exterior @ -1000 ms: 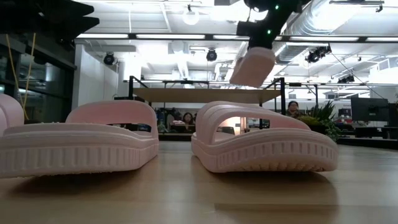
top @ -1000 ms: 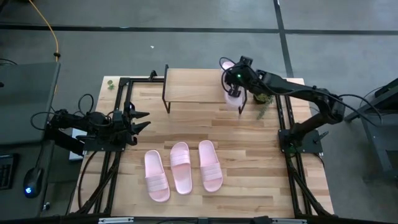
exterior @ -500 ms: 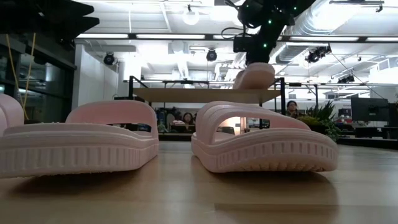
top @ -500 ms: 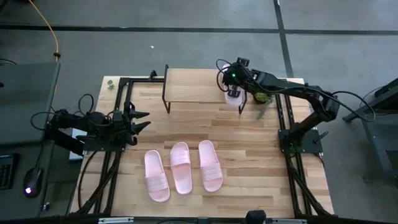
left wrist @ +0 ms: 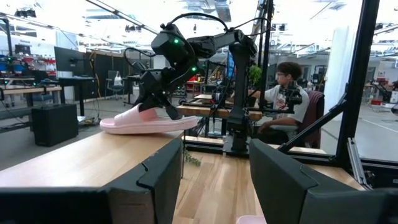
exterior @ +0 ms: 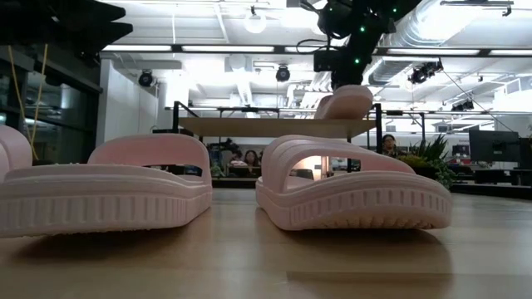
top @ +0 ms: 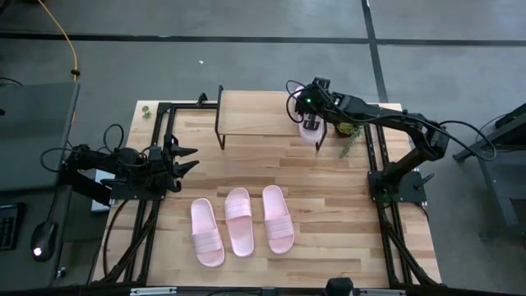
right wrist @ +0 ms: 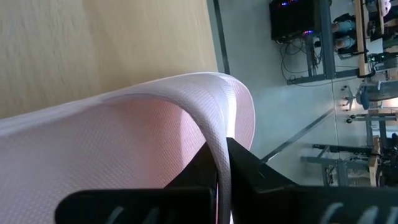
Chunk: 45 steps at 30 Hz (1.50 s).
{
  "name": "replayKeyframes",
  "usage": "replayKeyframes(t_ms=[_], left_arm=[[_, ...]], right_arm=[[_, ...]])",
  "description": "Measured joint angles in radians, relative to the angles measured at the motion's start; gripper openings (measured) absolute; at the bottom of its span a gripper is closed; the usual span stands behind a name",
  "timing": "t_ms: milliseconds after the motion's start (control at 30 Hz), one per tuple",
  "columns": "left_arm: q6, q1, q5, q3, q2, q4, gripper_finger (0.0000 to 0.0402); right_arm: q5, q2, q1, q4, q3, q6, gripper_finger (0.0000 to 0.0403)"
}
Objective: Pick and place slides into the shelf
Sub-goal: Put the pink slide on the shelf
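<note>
— Where's the slide you've got?

— My right gripper (top: 310,123) is clamped on the wide strap of the fourth slide (left wrist: 149,122), fingers (right wrist: 245,167) pinched tight on the fine-woven pale pink rim. The slide lies flat on the shelf (top: 261,114), at its right end, toe poking past the edge.

— Texture?

— Soft, matte foam; long oval sole, arched strap. The shelf is a light wood plank on thin black metal legs, standing at the far side of the butcher-block tabletop (top: 329,222).

— And the count?

— Four slides in all. One on the shelf in my grip, three side by side on the tabletop near the front: left slide (top: 206,232), middle slide (top: 239,221), right slide (top: 277,217). In the low view their soles show ribbed grooves along the sides.

— Your other hand?

— My left gripper (top: 186,159) waits at the table's left edge, fingers (left wrist: 292,182) spread apart, holding nothing. Two arms, one busy.

— Anything else?

— A small green plant (top: 348,131) just right of the shelf, and a person seated (left wrist: 283,93) at a desk beyond the table.
</note>
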<state>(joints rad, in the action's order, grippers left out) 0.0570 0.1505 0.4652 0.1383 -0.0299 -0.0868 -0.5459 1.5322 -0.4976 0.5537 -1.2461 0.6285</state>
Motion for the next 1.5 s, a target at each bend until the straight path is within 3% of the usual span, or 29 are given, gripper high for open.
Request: replayKeyframes(t_ms=[833,1267,1500], left_arm=[[-0.001,0.0,0.0,0.0,0.0,0.0,0.017],[-0.001,0.0,0.0,0.0,0.0,0.0,0.017],[0.0,0.0,0.0,0.0,0.0,0.0,0.017]], right_arm=[[0.058,-0.002,-0.001,0.034,0.0,-0.019,0.0002],[0.101,-0.002,-0.02,0.044,0.0,-0.054,0.0106],[0.13,-0.002,-0.02,0.05,0.0,-0.071,0.0124]])
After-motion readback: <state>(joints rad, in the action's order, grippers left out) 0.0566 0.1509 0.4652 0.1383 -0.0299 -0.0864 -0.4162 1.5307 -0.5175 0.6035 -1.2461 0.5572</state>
